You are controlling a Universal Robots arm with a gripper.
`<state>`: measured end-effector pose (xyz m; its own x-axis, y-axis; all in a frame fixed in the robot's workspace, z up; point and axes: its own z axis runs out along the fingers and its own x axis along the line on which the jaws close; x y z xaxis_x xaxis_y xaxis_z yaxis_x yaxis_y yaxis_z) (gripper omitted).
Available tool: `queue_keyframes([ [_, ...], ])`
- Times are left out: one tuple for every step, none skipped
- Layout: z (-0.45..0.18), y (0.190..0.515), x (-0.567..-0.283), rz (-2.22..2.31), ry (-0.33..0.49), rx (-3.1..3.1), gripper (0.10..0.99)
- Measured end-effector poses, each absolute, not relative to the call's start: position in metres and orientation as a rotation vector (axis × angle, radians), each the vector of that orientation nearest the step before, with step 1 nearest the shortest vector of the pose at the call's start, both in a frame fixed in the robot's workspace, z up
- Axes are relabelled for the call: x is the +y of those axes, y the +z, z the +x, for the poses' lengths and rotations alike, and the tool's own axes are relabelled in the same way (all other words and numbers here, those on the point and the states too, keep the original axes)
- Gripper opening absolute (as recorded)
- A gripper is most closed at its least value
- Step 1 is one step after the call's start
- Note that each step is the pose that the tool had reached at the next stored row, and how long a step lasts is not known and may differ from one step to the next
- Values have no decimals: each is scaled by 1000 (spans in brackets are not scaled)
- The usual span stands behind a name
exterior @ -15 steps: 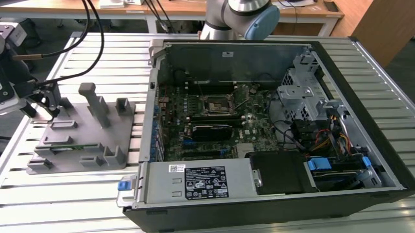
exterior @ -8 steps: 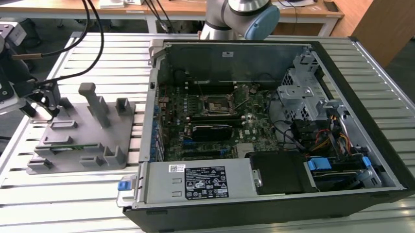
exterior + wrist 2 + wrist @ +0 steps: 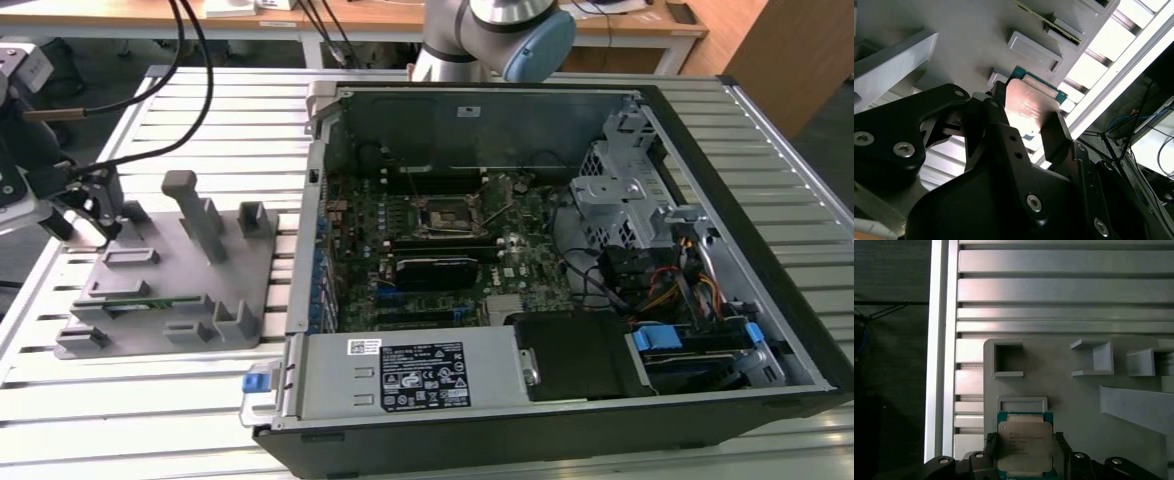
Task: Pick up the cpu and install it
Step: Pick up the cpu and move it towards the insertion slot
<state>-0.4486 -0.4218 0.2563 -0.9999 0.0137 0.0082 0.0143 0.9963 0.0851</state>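
1. The black two-fingered end effector (image 3: 1025, 441) is closed on the small square cpu (image 3: 1025, 447) with silvery top and green board edge, fingers (image 3: 990, 442) against opposite sides.
2. It is at the grey plastic fixture plate (image 3: 1064, 405) on the slatted metal surface (image 3: 1054, 285).
3. A level, edge-only grip looks safest here.

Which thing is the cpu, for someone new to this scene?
Find the grey fixture plate on the slatted table, at the exterior view's left of the open computer case. The gripper is over that plate, with the cpu between its fingers. It is the flat square with a silvery top and green rim, unlike the plain grey plastic blocks nearby.
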Motion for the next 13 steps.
queue_keyframes([
  [-449,257,-422,-22,-134,-3131,525],
  [-449,257,-422,-22,-134,-3131,525],
  [-449,257,-422,-22,-134,-3131,525],
  [-449,258,-422,-22,-133,-3131,525],
  [-449,259,-422,-22,-133,-3131,525],
  [-449,259,-422,-22,-134,-3131,525],
  [-449,260,-422,-22,-134,-3131,525],
  [-449,261,-422,-22,-134,-3131,525],
  [-449,261,-422,-22,-134,-3131,525],
  [-449,262,-422,-22,-134,-3131,525],
  [-449,263,-421,-22,-134,-3131,525],
  [-449,264,-421,-22,-134,-3131,525],
  [-449,265,-421,-22,-134,-3131,525],
])
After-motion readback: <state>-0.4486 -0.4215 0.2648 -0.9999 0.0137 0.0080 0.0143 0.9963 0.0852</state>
